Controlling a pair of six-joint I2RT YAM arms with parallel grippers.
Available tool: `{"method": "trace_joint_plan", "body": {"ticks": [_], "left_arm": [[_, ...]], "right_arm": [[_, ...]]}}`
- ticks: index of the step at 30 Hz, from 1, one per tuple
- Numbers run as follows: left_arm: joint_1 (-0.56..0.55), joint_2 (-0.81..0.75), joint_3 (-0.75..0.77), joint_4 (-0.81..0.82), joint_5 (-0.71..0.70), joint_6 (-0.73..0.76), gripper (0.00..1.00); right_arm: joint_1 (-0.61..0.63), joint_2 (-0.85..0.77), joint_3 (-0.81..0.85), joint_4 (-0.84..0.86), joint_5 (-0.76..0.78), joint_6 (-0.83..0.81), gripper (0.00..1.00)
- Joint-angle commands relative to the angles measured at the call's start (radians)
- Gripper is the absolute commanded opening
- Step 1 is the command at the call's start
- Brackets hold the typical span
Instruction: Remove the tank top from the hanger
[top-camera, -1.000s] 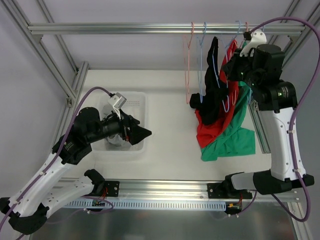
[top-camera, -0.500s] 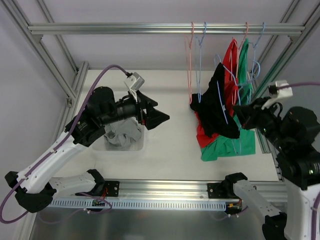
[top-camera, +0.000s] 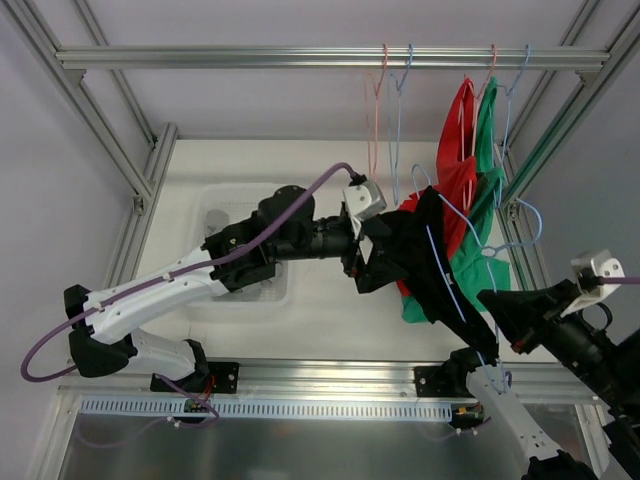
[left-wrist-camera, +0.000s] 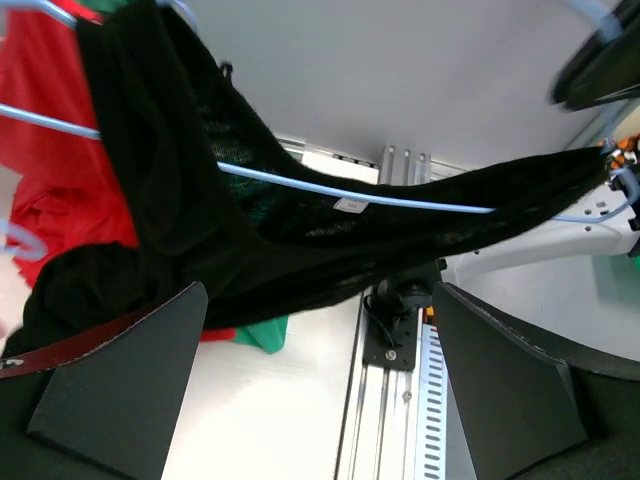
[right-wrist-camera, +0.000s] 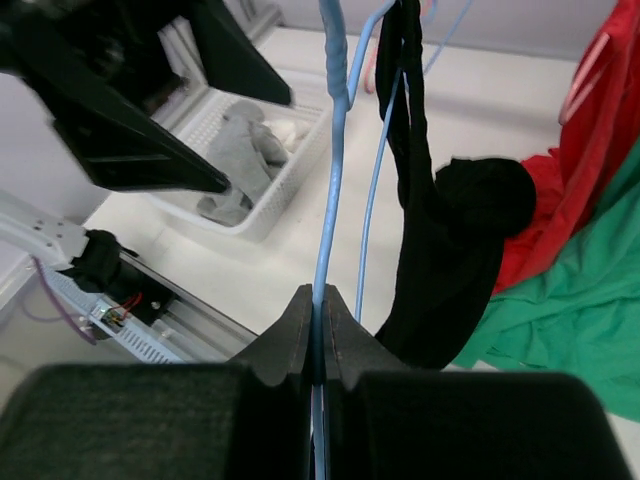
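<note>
Two robot arms meet over the right half of the tabletop (top-camera: 330, 310), where a black tank top (top-camera: 430, 260) is draped on a pale blue wire hanger (top-camera: 455, 290). The right claw (right-wrist-camera: 315, 300), near the tabletop's near right corner, is clamped tight on the hanger's wire. The hanger is tilted, its hook apart from the overhead rail (top-camera: 250, 57). The left claw (top-camera: 385, 255) is spread wide and holds nothing, its fingers (left-wrist-camera: 120, 380) just beside the garment's bunched lower end; contact cannot be judged. Behind them, red (top-camera: 460, 140) and green (top-camera: 485, 130) garments hang from the rail. A white basket (right-wrist-camera: 280, 200) of grey cloth (right-wrist-camera: 240, 150) sits toward the left edge.
</note>
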Motion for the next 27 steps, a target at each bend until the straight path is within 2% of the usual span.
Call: {"method": "trace_joint_plan", "body": {"ticks": [1, 6, 10, 11, 13, 14, 17, 18, 20, 26, 27], "left_arm": [[-0.039, 0.041, 0.045, 0.121, -0.033, 0.072, 0.97], [-0.047, 0.104, 0.07, 0.19, -0.103, 0.064, 0.87], [-0.047, 0.14, 0.103, 0.199, -0.218, 0.076, 0.75], [-0.047, 0.145, 0.105, 0.199, -0.229, 0.079, 0.67], [-0.047, 0.156, 0.105, 0.204, -0.235, 0.085, 0.58], [-0.047, 0.157, 0.103, 0.205, -0.237, 0.085, 0.44], [-0.047, 0.153, 0.094, 0.205, -0.249, 0.087, 0.24], [-0.047, 0.142, 0.084, 0.207, -0.252, 0.085, 0.1], [-0.047, 0.127, 0.068, 0.21, -0.252, 0.082, 0.0], [-0.047, 0.061, 0.021, 0.23, -0.319, 0.052, 0.0], [-0.05, 0.035, 0.002, 0.241, -0.391, 0.041, 0.0]], "right_arm": [[0.005, 0.0, 0.097, -0.033, -0.102, 0.022, 0.0], [0.008, 0.0, 0.129, -0.038, -0.148, 0.039, 0.0], [0.008, 0.003, 0.139, -0.036, -0.184, 0.048, 0.0], [0.008, 0.006, 0.143, -0.036, -0.187, 0.047, 0.0], [0.008, 0.009, 0.154, -0.036, -0.201, 0.048, 0.0], [0.01, 0.01, 0.155, -0.036, -0.204, 0.048, 0.0], [0.008, 0.01, 0.151, -0.035, -0.184, 0.042, 0.0], [0.008, 0.012, 0.146, -0.036, -0.172, 0.042, 0.0], [0.008, 0.01, 0.133, -0.036, -0.167, 0.035, 0.0], [0.013, -0.01, 0.087, -0.053, -0.126, 0.006, 0.0], [0.016, -0.017, 0.074, -0.072, -0.112, -0.014, 0.0]]}}
